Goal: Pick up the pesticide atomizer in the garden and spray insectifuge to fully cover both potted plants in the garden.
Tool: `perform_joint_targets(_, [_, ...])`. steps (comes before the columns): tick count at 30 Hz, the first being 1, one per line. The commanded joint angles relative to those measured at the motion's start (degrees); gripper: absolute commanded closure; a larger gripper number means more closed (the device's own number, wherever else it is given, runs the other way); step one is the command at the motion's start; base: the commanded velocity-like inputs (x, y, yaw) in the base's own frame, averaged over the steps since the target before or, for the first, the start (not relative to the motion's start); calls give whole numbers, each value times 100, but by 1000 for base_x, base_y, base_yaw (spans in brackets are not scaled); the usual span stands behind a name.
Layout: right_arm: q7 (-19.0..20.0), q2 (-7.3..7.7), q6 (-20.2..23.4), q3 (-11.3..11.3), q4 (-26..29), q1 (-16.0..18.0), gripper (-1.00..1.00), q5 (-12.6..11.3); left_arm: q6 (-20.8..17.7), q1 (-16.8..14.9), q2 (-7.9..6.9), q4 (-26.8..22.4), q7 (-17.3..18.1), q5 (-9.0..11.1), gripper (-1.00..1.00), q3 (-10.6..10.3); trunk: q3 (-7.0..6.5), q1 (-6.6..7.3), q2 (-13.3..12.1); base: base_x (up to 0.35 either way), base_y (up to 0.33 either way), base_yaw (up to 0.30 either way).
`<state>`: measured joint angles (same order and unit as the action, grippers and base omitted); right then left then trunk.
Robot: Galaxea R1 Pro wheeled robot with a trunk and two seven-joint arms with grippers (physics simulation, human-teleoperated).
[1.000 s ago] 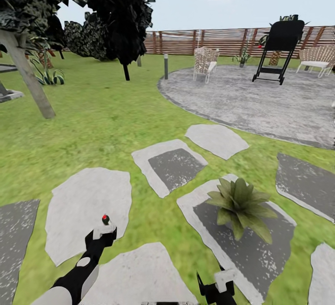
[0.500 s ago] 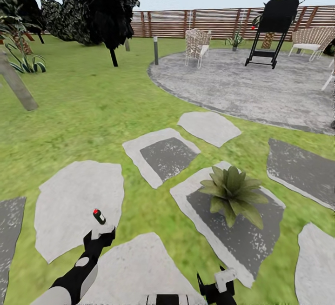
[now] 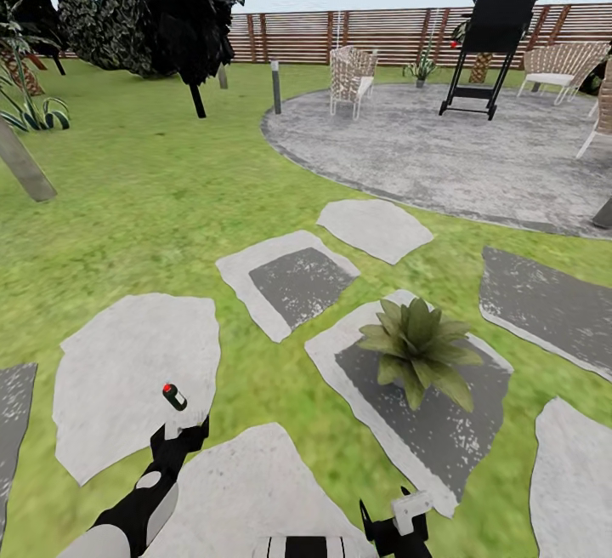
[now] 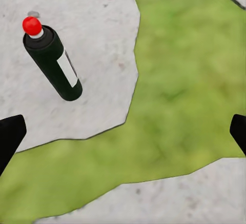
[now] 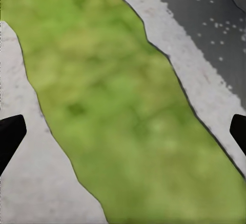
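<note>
The pesticide atomizer (image 4: 52, 61), a dark bottle with a red cap and a pale label, stands upright on a pale stepping slab (image 3: 127, 371) in the garden, just ahead of the left tool (image 3: 180, 435). In the left wrist view its fingers stand wide apart at the 2 edges of the frame with nothing between them, and the bottle sits ahead of them and off toward 1 finger, not centred in the gap. So, as I judge it, the task is at its very start: the atomizer is not yet picked up and no spraying has been done.

The right tool (image 3: 399, 517) hangs low near the robot's body; its wrist view shows fingers equally far apart over a strip of grass between 2 slabs, holding nothing.

1 potted plant (image 3: 416, 350) stands on a grey slab with a darker centre, well apart from the atomizer and ahead of the right arm. I cannot find a second such rosette here, so it is left to be located.

Room for moving looks generous. The bottle rests well inside its slab, some way from the edge where stone meets grass, and nothing stands around it. The lawn between slabs is open; the paved patio (image 3: 442, 158), chairs, the black stand and the wooden fence (image 3: 382, 31) are all far off. The likely snag is that the round bottle may tip over when touched
</note>
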<state>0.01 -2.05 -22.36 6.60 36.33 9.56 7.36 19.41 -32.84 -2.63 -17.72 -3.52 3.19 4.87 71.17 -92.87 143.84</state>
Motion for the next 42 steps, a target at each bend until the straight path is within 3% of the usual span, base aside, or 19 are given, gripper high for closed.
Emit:
perform_joint_targets(1, [3,-3,-18,-10,-3,2,-100,44,19,-3,0,5,-1,33,-100,-3,4,1,1,0,0,-3])
perform_joint_targets(14, [7,2,-20,-13,-3,2,-100,46,19,-3,0,0,-8,33,-100,5,5,1,1,25,120,1])
perform_joint_targets(42, [7,3,-20,-17,-3,2,-100,46,19,-3,8,-19,-1,33,-100,-2,11,1,1,53,13,31])
